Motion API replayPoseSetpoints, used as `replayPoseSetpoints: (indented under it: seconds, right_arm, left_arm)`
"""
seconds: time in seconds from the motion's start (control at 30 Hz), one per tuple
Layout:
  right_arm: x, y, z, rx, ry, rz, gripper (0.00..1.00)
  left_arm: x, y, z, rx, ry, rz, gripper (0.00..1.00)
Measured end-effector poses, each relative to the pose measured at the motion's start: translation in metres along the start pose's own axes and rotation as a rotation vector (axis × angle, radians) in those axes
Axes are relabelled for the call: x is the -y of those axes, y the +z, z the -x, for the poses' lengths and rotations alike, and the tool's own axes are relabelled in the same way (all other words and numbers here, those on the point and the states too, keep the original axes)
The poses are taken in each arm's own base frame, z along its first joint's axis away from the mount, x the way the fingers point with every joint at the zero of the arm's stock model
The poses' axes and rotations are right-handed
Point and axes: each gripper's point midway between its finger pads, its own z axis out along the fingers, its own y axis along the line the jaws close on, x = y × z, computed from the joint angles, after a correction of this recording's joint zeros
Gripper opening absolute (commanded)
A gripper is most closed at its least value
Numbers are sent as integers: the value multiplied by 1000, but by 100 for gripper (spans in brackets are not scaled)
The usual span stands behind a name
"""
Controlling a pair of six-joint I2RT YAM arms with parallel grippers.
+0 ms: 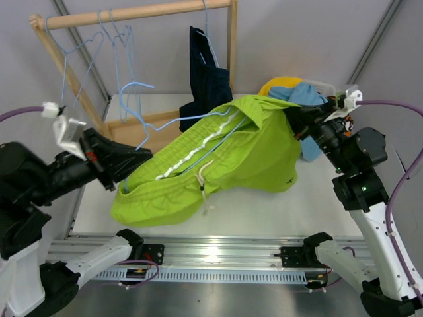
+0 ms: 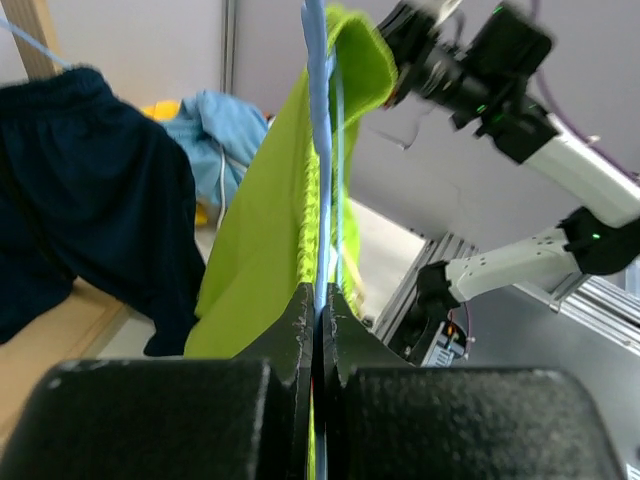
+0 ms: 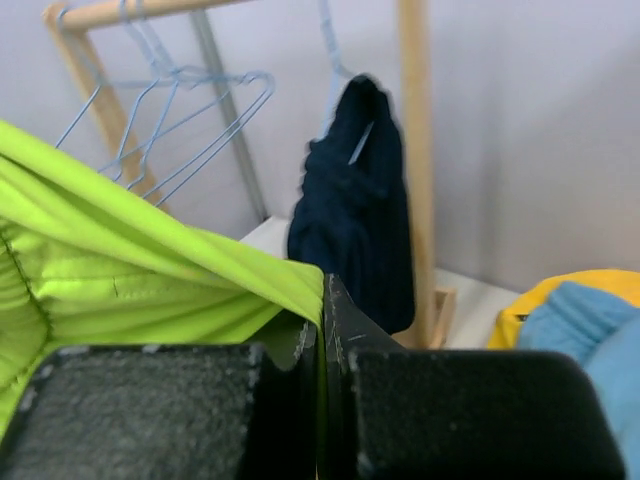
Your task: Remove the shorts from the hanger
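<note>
Spanning the gap between my two claws, the lime green shorts (image 1: 218, 155) sag in a broad, crumpled sheet over the middle of the table (image 1: 317, 195), their lower folds hanging above its surface. The fabric looks soft and matte, with a gathered waistband, pale stripes along it and a white drawcord (image 1: 202, 181) dangling at the front.

A thin light-blue wire hanger (image 2: 316, 120) runs through the waist. My left claw (image 2: 318, 305) is pressed together on that wire at the shorts' left end, the green cloth bunched just beside the fingers. At the far upper corner my right claw (image 3: 322, 300) is pinched tight on a fold of the green fabric, which pulls taut away to its left in the wrist view.

Right behind the right claw, a heap of yellow and light blue clothes (image 1: 307, 96) lies in a clear plastic bin on the table, the blue piled partly on the yellow, both rumpled and soft.

Farther back, the dark navy shorts (image 1: 206, 82) hang limp from another blue hanger on the wooden rack (image 1: 132, 14), a round pale rail on square posts. Several empty hangers (image 1: 112, 39) of the same thin blue wire hang from the rail's left part.
</note>
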Motion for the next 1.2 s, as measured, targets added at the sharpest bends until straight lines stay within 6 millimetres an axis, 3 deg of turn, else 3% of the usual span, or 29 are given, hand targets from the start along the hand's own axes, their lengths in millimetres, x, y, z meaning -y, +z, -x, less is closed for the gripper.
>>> replayPoseSetpoints:
  seconds: [0.17,0.43,0.53,0.63,0.77,0.87,1.0,1.13,1.2]
  right_arm:
    - [32,-10,1,4,44,-62,0]
    - [51,0,-27,-93,164,-90,0]
    - [77,4,-25,-97,200,-167,0]
    - [121,3,-31,-114,246,-300,0]
    - [129,15,-25,-141,299,-294,0]
    - [121,15,-12,-122,293,-261,0]
    - [84,6,-11,-101,248,-100,0]
    - [2,-2,-33,-188,215,171,0]
    - [-22,-5,-36,-220,199,244,0]
  left_arm:
    - [-20,24,-17,-80,-29,32,0]
    - [-17,23,-20,-89,-19,18,0]
    - [-18,24,-22,-96,-16,14,0]
    - [-15,20,-15,-62,3,11,0]
    - [-14,22,-8,-33,19,6,0]
    - [-16,24,-8,-36,18,10,0]
    - [-23,25,-10,-43,9,51,0]
    - [-47,18,-8,-33,5,200,0]
    - [-71,15,-6,-31,0,337,0]
